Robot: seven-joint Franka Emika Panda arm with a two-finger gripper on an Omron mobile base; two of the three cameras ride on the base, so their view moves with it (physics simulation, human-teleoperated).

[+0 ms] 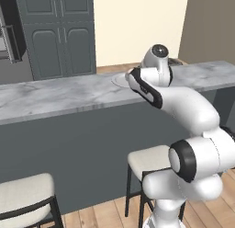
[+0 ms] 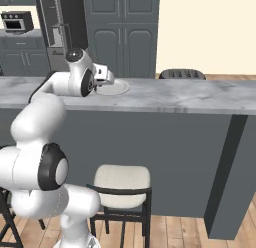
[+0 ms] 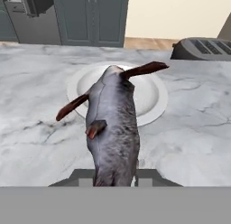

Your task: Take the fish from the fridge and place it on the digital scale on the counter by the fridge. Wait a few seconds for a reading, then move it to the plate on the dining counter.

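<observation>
Fingers [image 3: 85, 179] clamped on fish [image 3: 113, 128] tail; body juts ahead of tips over near rim of plate [image 3: 149, 99] on dining counter [image 3: 194, 128]. Risk: early release drops fish half off plate.

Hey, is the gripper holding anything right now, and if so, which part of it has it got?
The gripper holds the fish by one end, above the plate.
</observation>
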